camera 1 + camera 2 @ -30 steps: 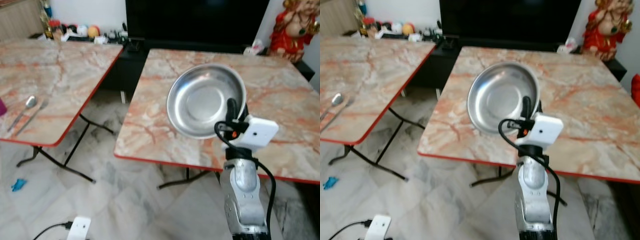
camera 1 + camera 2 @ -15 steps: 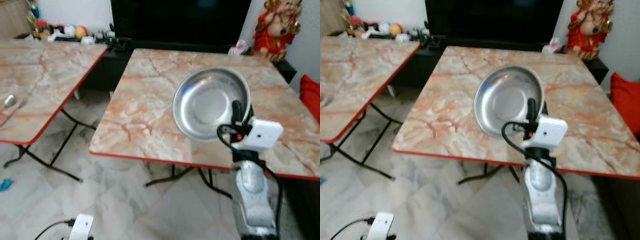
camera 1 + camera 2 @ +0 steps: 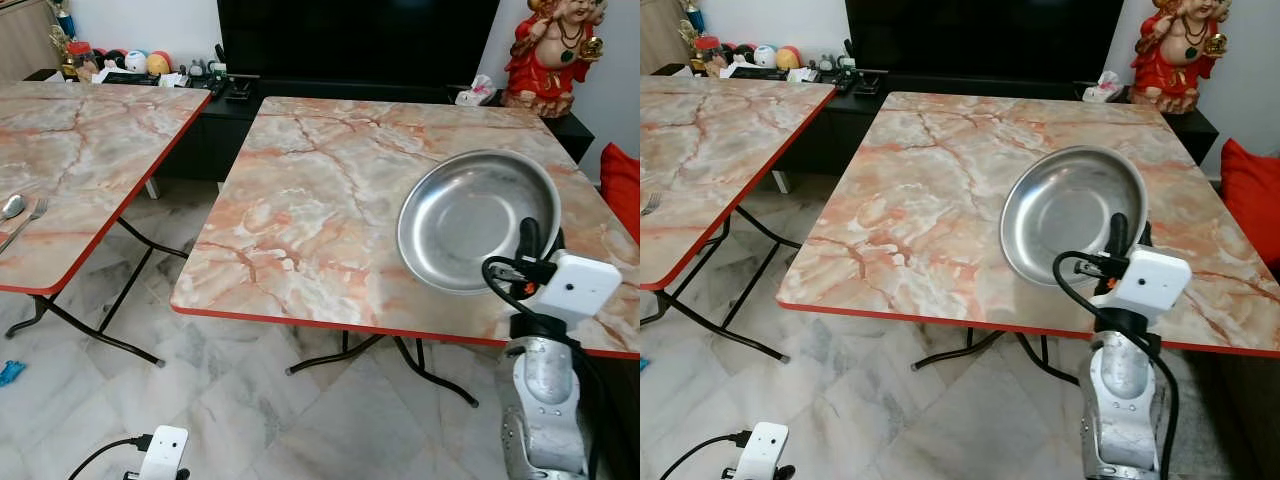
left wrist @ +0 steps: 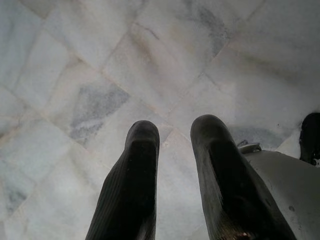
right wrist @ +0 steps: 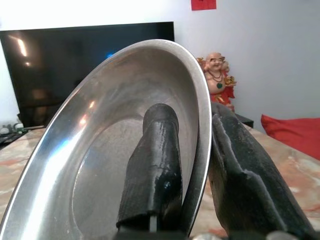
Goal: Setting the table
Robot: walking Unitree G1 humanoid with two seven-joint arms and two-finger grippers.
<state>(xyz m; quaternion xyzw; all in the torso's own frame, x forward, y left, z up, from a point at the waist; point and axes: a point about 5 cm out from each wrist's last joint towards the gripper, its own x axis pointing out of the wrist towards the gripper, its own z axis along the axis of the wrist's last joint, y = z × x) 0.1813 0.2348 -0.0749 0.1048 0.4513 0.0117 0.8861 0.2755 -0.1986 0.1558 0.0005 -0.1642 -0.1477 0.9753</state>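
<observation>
Black TV point(image 3: 358, 40); red statue point(image 3: 555, 50); white camera point(image 3: 163, 452) on left gripper.

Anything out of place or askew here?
Only the shiny steel bowl: it is tilted on edge above the marble-patterned table, its rim pinched in the right gripper. Nothing is spilled or damaged.

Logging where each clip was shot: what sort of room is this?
Probably a home living room: a big TV, a red figurine beside it, and marble-look folding tables on a tiled floor.
</observation>
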